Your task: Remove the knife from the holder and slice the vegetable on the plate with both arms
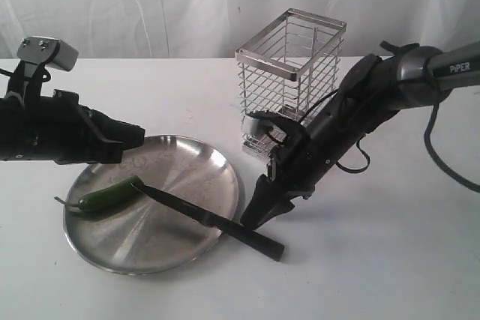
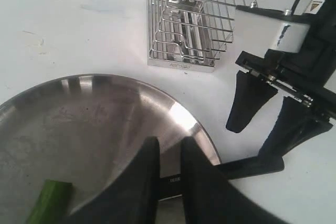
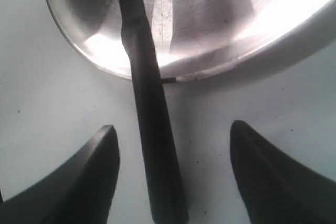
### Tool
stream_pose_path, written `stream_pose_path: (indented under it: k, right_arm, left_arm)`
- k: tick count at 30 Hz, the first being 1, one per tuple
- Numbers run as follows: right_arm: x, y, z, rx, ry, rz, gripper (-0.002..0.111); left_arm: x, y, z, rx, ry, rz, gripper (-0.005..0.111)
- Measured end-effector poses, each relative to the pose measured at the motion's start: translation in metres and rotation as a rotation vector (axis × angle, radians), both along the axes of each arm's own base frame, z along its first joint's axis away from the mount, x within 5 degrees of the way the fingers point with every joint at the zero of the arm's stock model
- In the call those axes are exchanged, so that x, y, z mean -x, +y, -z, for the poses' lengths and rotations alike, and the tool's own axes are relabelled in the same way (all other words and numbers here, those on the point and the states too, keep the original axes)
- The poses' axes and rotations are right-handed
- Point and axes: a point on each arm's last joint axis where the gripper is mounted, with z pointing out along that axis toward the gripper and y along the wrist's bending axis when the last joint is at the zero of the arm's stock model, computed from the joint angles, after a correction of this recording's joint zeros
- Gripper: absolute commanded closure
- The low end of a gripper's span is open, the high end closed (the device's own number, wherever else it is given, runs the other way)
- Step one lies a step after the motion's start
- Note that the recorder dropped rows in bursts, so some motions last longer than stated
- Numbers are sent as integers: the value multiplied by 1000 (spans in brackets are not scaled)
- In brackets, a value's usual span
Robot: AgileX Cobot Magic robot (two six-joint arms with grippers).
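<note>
**Op:** White table [image 1: 390,260], white curtain [image 1: 150,5] behind. I see the plate [image 1: 187,162] sitting left of centre, with the wire holder [image 1: 292,80] upright just behind its far right edge.

**Desk:** Where's the knife?

**Op:** Knife [image 1: 210,219] is out of the holder. It lies flat, blade across the plate with the tip touching the chili [image 1: 109,195], handle sticking out over the rim onto the table.

**Desk:** Right gripper?

**Op:** Right gripper [image 1: 268,213] is pointed down beside the handle. On my right wrist view the fingers [image 3: 84,182] stand wide apart with the handle [image 3: 157,161] between them, touching neither. Not gripping anything.

**Desk:** And the left?

**Op:** Left gripper [image 1: 131,139] hangs over the plate's far left part, above the chili. On the left wrist view its fingers [image 2: 205,187] are nearly together, only a thin gap showing, nothing between them. The chili's end [image 2: 52,198] shows below, plain dark green.

**Desk:** Chili position?

**Op:** On the plate's left side, stem [image 1: 66,202] curling over the rim.
</note>
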Motion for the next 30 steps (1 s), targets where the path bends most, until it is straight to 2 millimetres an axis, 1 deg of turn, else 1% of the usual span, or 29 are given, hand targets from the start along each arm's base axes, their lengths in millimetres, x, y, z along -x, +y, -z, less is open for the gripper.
stream_pose_path:
  k: [5,10,19,30]
  right_arm:
    - [-1,1,12,-9,18,-21,52]
    - [2,6,19,-75,86,-35,53]
    - [3,8,23,-115,120,-38,53]
    - [5,7,25,-101,128,-56,53]
  left_arm:
    - [0,0,0,0,0,0,86]
    - [0,0,0,0,0,0,86]
    - [0,0,0,-2,0,-3,86]
    - [0,0,0,-3,-1,-5,86]
